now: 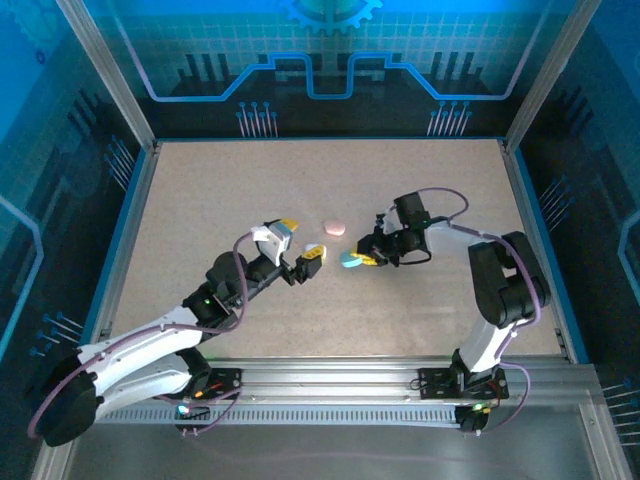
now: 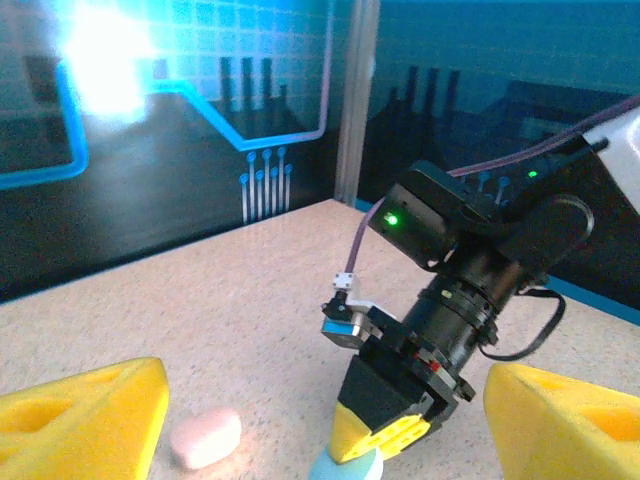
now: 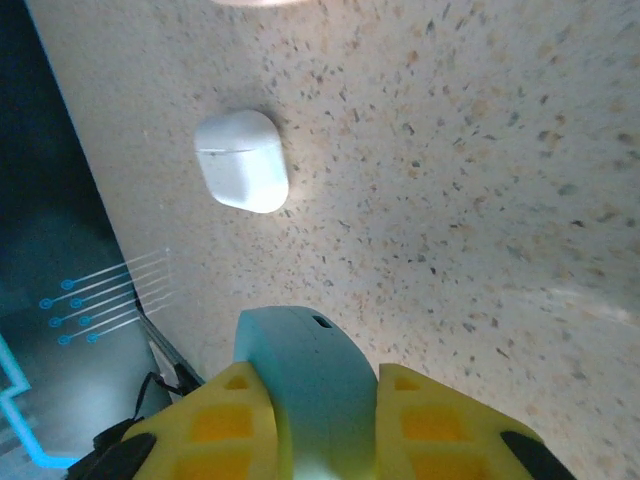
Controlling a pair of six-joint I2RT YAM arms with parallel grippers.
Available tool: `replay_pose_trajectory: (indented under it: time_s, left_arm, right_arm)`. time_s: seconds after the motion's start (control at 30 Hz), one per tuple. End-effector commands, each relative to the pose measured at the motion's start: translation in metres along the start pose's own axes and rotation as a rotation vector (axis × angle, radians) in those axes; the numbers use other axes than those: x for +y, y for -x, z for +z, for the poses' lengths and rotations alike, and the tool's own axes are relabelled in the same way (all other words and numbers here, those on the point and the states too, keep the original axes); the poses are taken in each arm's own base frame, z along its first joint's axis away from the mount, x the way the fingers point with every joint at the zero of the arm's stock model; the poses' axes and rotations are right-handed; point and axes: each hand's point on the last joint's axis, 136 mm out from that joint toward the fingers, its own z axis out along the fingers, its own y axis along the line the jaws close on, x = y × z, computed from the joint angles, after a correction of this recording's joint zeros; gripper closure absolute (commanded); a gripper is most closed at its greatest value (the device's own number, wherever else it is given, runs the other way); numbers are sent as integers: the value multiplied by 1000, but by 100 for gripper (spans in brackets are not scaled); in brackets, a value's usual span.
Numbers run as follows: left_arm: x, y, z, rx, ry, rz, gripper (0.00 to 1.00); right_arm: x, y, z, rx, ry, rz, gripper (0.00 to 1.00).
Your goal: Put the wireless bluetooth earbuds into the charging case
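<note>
Teal case (image 3: 300,385) sits clenched in the right claw (image 1: 362,258), left claw (image 1: 300,240) spread and empty, so the insertion looks yet to be done.

The far quarter of the surface (image 1: 300,175) lies bare from side to side, and the strips along both sides are crossed by the arms. The middle is tight: the left gripper (image 1: 300,238), fingers spread wide, faces the right gripper (image 1: 358,259), which is clamped on a teal case (image 1: 349,261). A pink case (image 1: 334,227) sits near the gap between them. A white case (image 3: 242,160) lies on the surface ahead of the right gripper. Slanted frame posts (image 1: 108,75) bound the far corners.
</note>
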Motion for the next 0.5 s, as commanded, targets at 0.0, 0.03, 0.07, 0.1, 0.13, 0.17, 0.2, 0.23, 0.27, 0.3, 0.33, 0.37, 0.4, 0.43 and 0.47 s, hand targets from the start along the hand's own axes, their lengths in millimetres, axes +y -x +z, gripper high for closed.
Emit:
replay_pose_trajectory:
  time_s: [0.0,0.03,0.07,0.1,0.13,0.17,0.2,0.23,0.27,0.3,0.33,0.37,0.4,0.43,0.47]
  left_arm:
    - [15,0,-5,46,75,-53,17]
    - [16,-1,-6,54,79,-57,17]
    - [18,-1,-8,60,86,-62,17]
    - [20,-3,-9,65,92,-64,17]
    - [21,-3,-9,65,97,-65,17]
    - [22,-4,-10,66,101,-65,17]
    - [23,-4,-10,65,107,-68,17]
    - [24,-4,-11,66,109,-72,17]
    - [25,-4,-11,66,111,-75,17]
    - [25,-5,-10,68,112,-77,17]
    - [26,-6,-11,71,114,-77,17]
    - [26,-6,-11,74,115,-76,17]
    - [27,-6,-11,75,119,-76,16]
    - [28,-6,-11,78,123,-76,16]
    - [29,-7,-12,80,129,-74,16]
  right_arm:
    - [4,6,16,-14,-2,-34,82]
    - [5,5,19,-9,-4,-38,82]
    - [3,4,23,-4,-11,-37,81]
    - [2,4,26,-3,-21,-41,81]
    - [2,3,28,-2,-28,-44,80]
    - [0,3,31,2,-36,-45,79]
    - [0,3,34,6,-39,-45,79]
    - [-1,3,37,5,-44,-49,79]
    - [-3,3,39,5,-53,-50,78]
    - [-4,3,42,8,-61,-52,77]
    - [-6,2,43,12,-71,-55,74]
    - [-7,2,43,13,-79,-57,71]
    - [-8,2,43,11,-91,-60,67]
    - [-11,2,41,4,-108,-62,63]
    - [-12,3,38,-3,-126,-66,59]
